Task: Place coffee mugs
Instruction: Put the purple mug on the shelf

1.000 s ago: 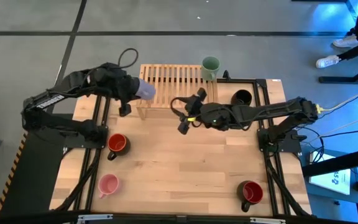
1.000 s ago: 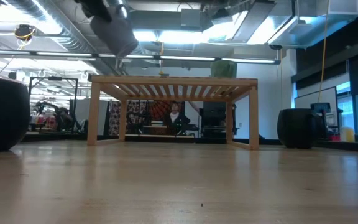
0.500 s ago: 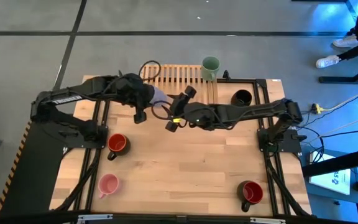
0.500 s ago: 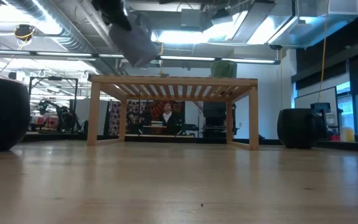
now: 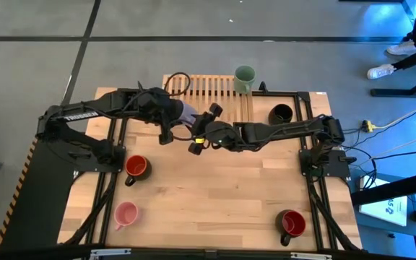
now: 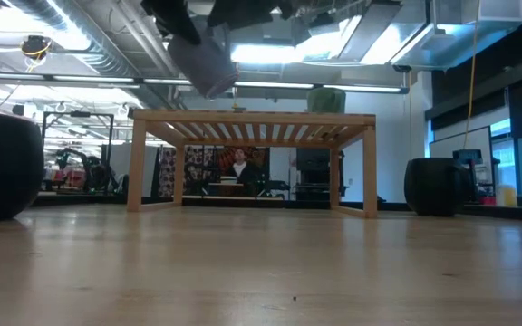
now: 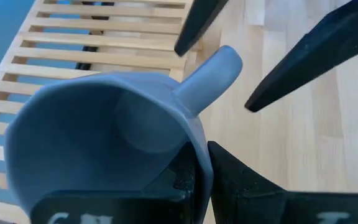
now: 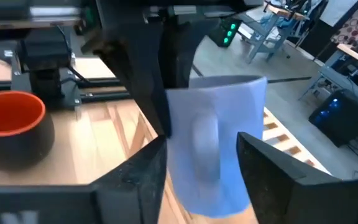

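The left gripper [image 5: 173,115] clamps the rim of the smooth lavender-grey mug [image 5: 184,111], holding it in the air above the near left corner of the slatted wooden rack [image 5: 206,88]. The right gripper [image 5: 202,127] meets it there, its dark tapered fingers [image 8: 135,171] spread either side of the mug's curved handle [image 7: 210,78], not touching. In the low view the mug's handle is hidden. The glossy green mug [image 5: 244,76] stands on the rack's far right corner.

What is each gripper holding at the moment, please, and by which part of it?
The left gripper holds the lavender-grey mug by its rim and wall. The right gripper straddles the mug's handle with its fingers apart, not yet gripping.
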`<state>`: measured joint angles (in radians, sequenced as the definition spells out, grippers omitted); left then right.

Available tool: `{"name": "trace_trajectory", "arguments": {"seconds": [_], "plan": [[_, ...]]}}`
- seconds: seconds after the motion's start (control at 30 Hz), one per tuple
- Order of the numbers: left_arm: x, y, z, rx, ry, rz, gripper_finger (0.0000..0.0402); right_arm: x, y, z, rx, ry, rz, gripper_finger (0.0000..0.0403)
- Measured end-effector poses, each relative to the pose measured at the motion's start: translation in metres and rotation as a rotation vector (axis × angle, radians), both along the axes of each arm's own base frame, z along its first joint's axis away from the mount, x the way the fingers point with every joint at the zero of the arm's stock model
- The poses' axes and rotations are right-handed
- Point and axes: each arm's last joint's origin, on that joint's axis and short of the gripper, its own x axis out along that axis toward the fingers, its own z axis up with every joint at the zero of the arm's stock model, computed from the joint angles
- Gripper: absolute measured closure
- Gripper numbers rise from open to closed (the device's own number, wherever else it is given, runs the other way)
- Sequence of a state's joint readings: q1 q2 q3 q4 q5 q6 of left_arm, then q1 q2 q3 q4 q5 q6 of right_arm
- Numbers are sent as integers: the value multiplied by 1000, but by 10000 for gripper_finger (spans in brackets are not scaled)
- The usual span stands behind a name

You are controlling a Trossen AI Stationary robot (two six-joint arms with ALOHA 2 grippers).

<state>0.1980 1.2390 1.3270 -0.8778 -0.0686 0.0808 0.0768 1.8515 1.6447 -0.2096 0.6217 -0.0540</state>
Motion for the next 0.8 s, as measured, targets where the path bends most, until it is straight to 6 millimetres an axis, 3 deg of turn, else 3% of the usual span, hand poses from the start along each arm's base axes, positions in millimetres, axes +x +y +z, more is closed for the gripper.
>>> {"name": "trace_trajectory", "arguments": {"seconds": [0.43, 0.57, 0.8], "plan": [[1, -5, 0, -14, 1, -22, 386, 3, 0, -9, -6, 44, 3, 382], [1, -5, 0, -14, -1, -22, 382, 3, 0, -9, -4, 42, 2, 381], [-1, -5, 3, 7, -19, -30, 319, -1, 1, -7, 20, 44, 4, 382]]}}
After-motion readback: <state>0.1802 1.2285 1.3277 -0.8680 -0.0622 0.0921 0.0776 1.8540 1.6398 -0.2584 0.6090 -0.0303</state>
